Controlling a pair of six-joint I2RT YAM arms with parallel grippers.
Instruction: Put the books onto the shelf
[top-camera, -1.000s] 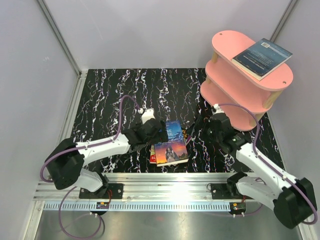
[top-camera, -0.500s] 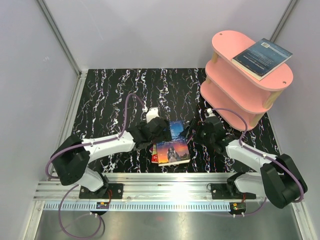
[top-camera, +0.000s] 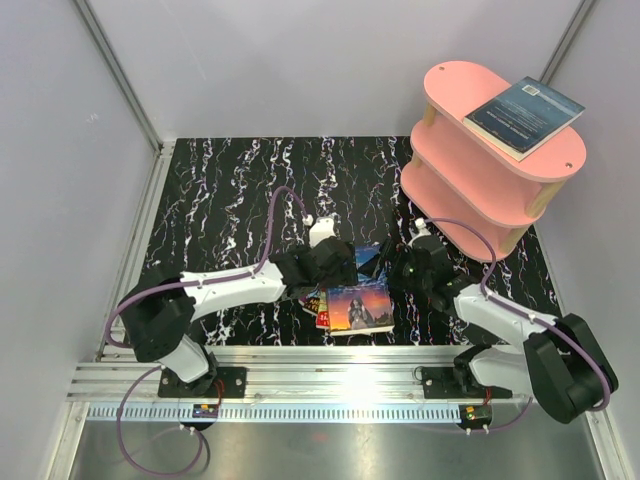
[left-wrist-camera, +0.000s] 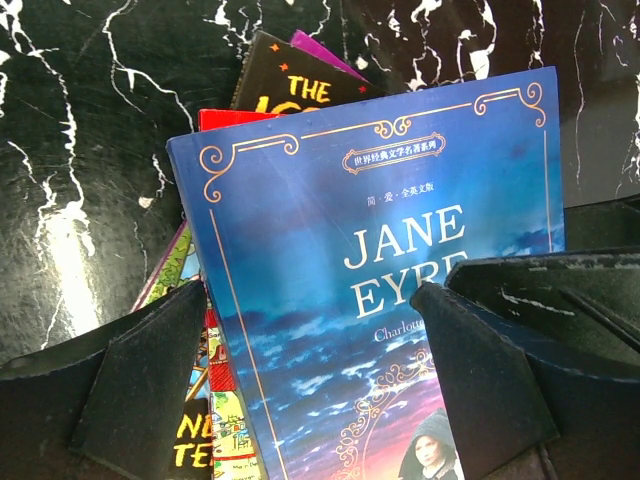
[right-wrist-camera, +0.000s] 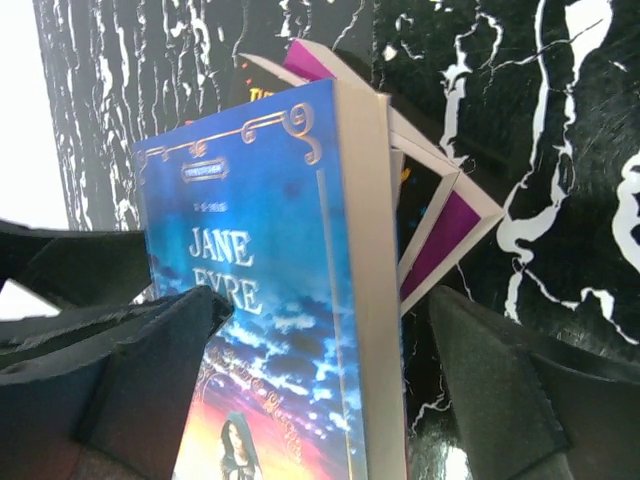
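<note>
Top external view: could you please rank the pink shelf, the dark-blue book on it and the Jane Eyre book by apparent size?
1. pink shelf
2. dark-blue book
3. Jane Eyre book
Second over third is unsure: the dark-blue book sits nearer the camera, and the left gripper hides part of the other.

Top view: left pincer (top-camera: 345, 268) sits over the stack at the near edge of the surface (top-camera: 230, 190), so books under the Jane Eyre book (top-camera: 358, 305) show only as slivers. Left wrist: Jane Eyre's lower end is cut by the frame, author line half behind a finger (left-wrist-camera: 490, 370); black book (left-wrist-camera: 290, 88) title reads just "THE". Dark-blue book (top-camera: 524, 116) on the shelf (top-camera: 460, 165): print too small to read.
</note>
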